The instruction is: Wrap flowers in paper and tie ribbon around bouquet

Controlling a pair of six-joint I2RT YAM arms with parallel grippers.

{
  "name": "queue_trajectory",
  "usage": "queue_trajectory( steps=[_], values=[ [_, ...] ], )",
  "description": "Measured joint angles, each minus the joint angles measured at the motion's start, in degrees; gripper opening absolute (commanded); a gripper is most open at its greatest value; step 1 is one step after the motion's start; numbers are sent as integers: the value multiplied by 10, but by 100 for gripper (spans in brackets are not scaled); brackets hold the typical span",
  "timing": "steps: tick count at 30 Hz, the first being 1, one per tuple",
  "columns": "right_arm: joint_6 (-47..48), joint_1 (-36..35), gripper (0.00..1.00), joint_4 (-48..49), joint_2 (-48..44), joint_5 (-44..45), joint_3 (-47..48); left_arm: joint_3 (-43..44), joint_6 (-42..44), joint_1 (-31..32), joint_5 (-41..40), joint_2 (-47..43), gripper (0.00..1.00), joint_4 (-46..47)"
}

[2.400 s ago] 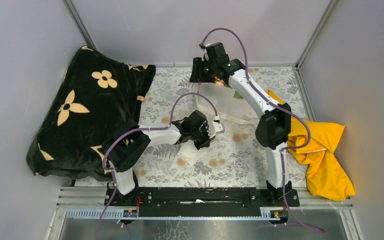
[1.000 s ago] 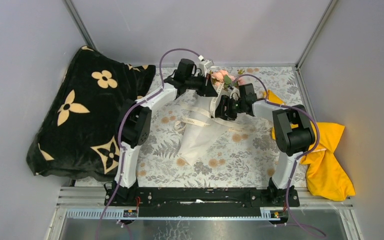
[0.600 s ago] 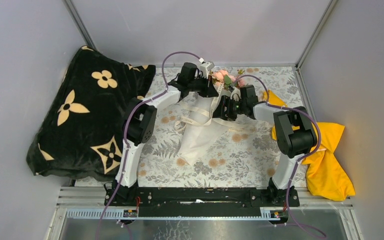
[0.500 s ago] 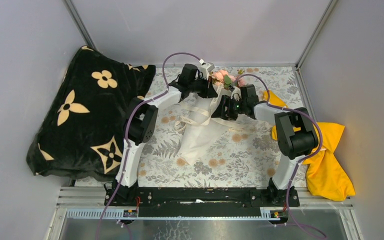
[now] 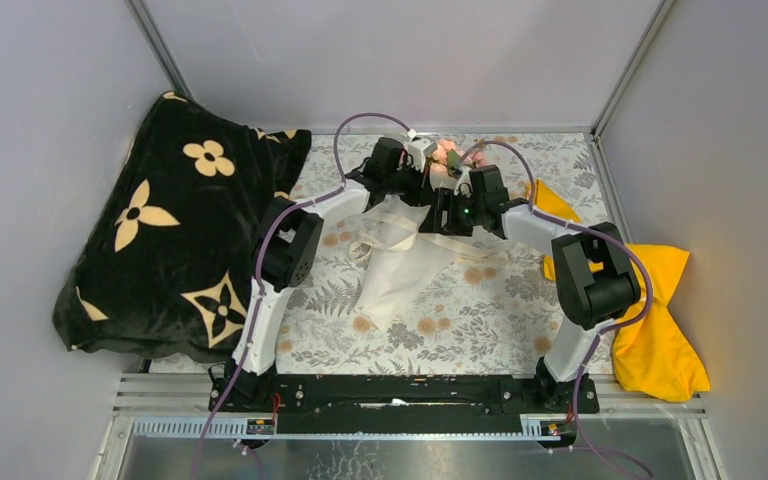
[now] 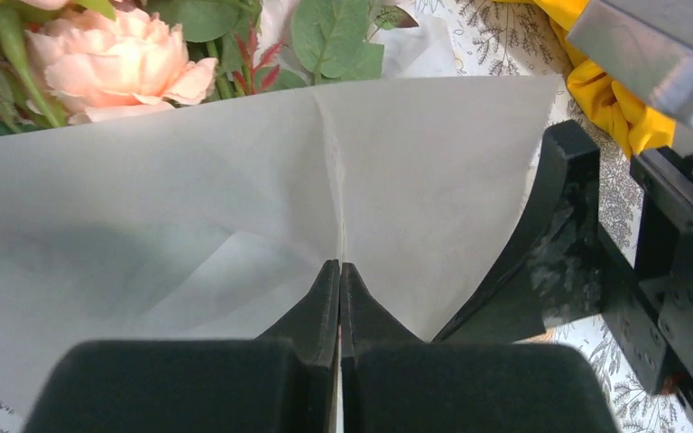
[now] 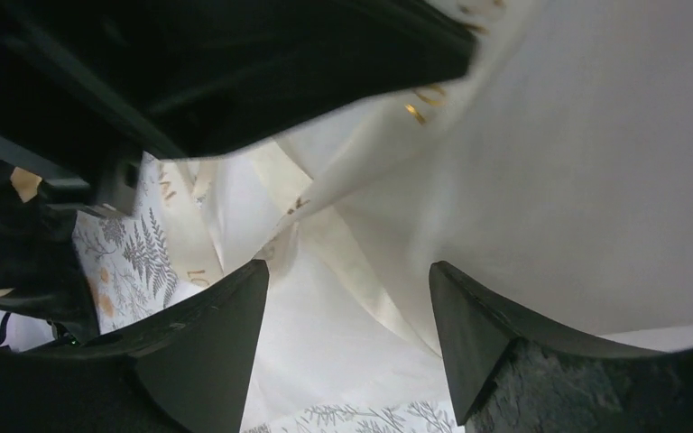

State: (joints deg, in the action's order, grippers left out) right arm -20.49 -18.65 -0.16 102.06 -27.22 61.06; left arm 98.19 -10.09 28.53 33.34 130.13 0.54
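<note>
The bouquet lies at the far middle of the table. Its pink flowers [image 5: 447,153] [image 6: 117,68] with green leaves stick out of the white paper [image 5: 400,262] [image 6: 189,198], which narrows toward me. My left gripper [image 5: 422,180] [image 6: 339,267] is shut on a fold of the paper just below the blooms. My right gripper [image 5: 442,212] [image 7: 347,271] stands open beside it, close over the paper [image 7: 595,180], with nothing between its fingers. The cream ribbon [image 7: 370,149] with gold lettering trails under the left arm across the paper.
A black blanket [image 5: 175,220] with beige flower prints fills the left side. A yellow cloth [image 5: 650,310] [image 6: 614,108] is heaped at the right edge. The grey floral tablecloth [image 5: 460,320] covers the table. Grey walls close in the back and sides.
My right gripper's jaws have spread wider. My left arm has shifted toward the flowers, my right arm down and back toward me, and my left gripper has drawn the paper up over the ribbon.
</note>
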Motion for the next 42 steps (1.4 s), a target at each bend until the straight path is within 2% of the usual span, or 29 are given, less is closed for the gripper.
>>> queue_trajectory(
  steps=[7,9,12,16,18,21,24,26,30,32,37,42],
  values=[
    [-10,-21,73,13,32,36,39,-4,7,3,-4,1,0,0],
    [-14,-21,68,17,50,38,48,-5,7,3,-5,1,0,0],
    [-24,-21,46,24,64,37,48,-6,8,3,-8,1,0,0],
    [-38,-21,10,37,69,35,47,-6,8,3,-11,1,0,0],
    [-46,-21,0,45,69,36,46,-6,9,3,-12,1,0,0],
    [-48,-20,0,54,69,37,35,-6,19,3,-12,1,43,-2],
    [-49,-19,0,54,69,37,22,7,44,3,-8,1,68,-34],
    [-49,-18,0,54,69,36,18,29,77,3,-4,1,72,-72],
    [-54,-12,0,62,68,33,11,59,169,3,-5,-23,63,-146],
    [-58,-6,0,67,68,26,3,54,243,0,-5,-57,63,-187],
    [-68,1,0,68,67,22,0,0,442,-2,8,-149,86,-254],
    [-80,3,1,69,65,21,0,-40,583,9,8,-148,90,-298]
  ],
)
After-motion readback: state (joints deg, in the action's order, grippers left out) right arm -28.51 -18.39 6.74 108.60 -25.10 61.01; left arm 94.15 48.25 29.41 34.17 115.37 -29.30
